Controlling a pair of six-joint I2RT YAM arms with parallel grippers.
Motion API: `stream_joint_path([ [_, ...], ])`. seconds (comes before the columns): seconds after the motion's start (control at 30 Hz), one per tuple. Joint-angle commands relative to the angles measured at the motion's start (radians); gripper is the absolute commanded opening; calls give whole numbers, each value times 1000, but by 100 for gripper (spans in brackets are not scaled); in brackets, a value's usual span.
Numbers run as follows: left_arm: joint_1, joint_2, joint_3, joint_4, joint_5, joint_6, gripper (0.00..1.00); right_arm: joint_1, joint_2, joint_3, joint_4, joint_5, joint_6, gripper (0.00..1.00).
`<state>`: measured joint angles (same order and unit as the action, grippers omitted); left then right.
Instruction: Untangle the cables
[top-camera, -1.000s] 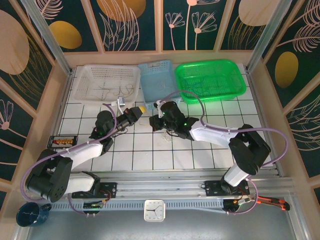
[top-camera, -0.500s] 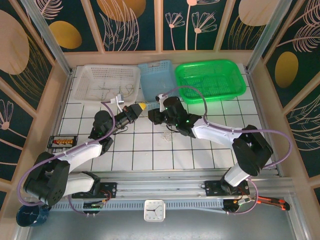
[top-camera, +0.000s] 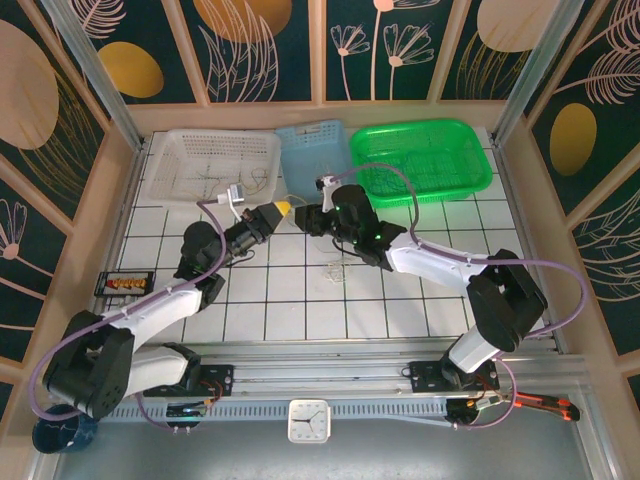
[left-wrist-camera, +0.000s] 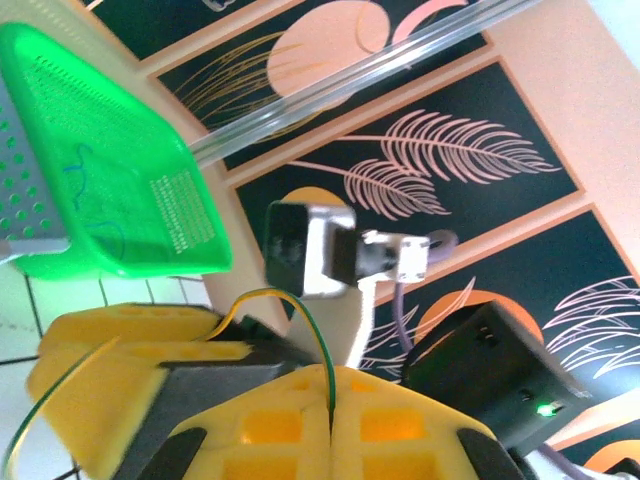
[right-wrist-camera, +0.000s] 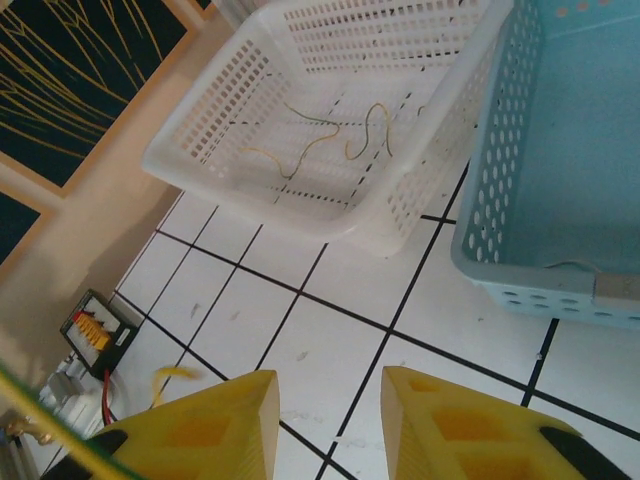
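Wire (left-wrist-camera: 300, 305), yellowish-green, sits pinched in the fully closed left gripper (top-camera: 283, 209); the white basket (top-camera: 170, 140), with like-coloured strands (right-wrist-camera: 376, 118) inside, lies just beyond that gripper and to its left. The right gripper (right-wrist-camera: 330, 400) stands partly open with nothing between its fingers; the other cables (top-camera: 335, 268), a small pale tangle on the tiles, lie near the right gripper, so that arm is probably the nearer one.

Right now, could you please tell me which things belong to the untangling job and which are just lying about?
Job: loose cable bundle; yellow-green wire in left end effector; white basket of wires.
Lying about: clock; blue mug; terminal strip.
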<state>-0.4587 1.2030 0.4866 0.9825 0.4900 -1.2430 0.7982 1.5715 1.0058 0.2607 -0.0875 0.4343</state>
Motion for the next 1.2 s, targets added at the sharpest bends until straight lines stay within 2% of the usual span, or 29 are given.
stream_joint_path([
  [0.0,-6,-41,70,-5,-27,30,0,-5,-8,-55,54,34,32,35],
  [0.23,16,-32,205,-138,-78,132,0,-5,-46,-164,75,45,64,45],
  [0.4,105,17,290,-187,-84,167,0,-2,-89,-217,64,51,73,49],
  [0.63,223,105,429,-343,-131,331,0,-3,-185,-241,8,73,72,49],
  [0.83,274,175,518,-497,-312,540,0,-10,-268,-245,-57,95,65,49],
  [1.03,321,286,548,-527,-384,623,0,-17,-319,-272,-107,115,69,50],
  [1.17,351,359,553,-525,-391,640,1,-26,-358,-300,-123,129,82,50],
])
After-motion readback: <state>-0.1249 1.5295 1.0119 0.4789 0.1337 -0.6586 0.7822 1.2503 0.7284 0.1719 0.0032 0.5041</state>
